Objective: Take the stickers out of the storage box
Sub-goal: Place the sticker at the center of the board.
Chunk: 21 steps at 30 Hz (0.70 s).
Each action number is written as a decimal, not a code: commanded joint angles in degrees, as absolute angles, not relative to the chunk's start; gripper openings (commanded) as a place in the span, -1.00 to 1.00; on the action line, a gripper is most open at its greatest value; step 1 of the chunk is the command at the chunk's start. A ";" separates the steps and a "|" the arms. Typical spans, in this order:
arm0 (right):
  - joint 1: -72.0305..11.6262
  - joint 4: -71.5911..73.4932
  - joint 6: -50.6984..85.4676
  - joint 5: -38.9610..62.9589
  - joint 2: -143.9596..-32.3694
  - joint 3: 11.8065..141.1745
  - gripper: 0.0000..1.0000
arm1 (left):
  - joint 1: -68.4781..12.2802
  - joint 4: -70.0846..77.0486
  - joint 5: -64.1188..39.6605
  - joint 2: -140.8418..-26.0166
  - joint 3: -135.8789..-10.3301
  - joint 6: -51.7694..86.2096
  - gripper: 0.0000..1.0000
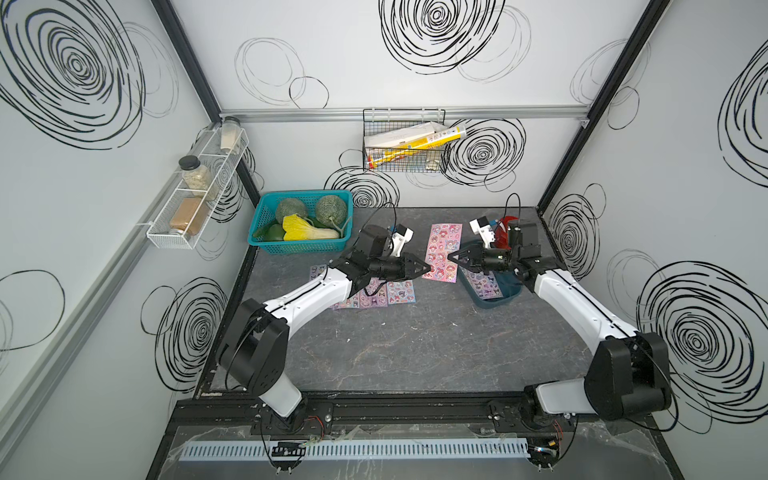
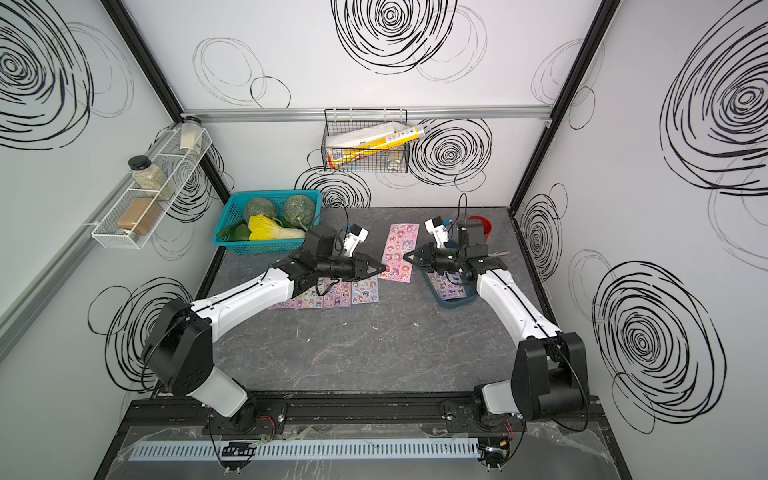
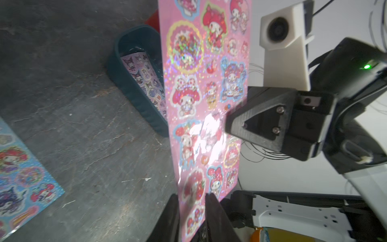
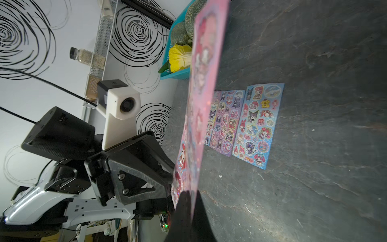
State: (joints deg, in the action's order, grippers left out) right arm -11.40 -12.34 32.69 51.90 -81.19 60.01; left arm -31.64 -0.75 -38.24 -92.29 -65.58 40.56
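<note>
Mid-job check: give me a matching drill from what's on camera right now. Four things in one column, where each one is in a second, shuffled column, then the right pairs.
Things
1. pink glittery sticker sheet
2. lilac sticker sheet
3. pale blue sticker sheet
4. yellow leafy cabbage

Places
A. flat on the dark grey stone-look table
B. in the bright blue lattice basket
C. off the table, pinched by the fingers of the right gripper
D. inside the small dark teal plastic tray

Pairs: 1-C, 2-D, 3-A, 4-B
</note>
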 commanded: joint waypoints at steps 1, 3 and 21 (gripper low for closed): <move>-11.60 -18.20 25.80 48.83 -84.51 61.24 -1.00 | -30.91 -6.21 -32.37 -90.07 -63.27 36.27 -0.38; -11.97 -19.00 24.40 47.51 -86.45 61.42 -1.00 | -30.51 -6.46 -31.18 -88.86 -61.13 35.88 -0.36; -18.28 -30.53 11.59 43.60 -115.05 79.92 -0.95 | -23.34 -9.03 -26.24 -76.81 -51.71 32.27 -0.34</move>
State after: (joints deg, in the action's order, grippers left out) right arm -18.15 -25.74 15.55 43.53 -112.05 77.76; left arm -24.47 -8.47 -27.31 -78.43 -52.86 34.39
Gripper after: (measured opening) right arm 0.042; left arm 0.329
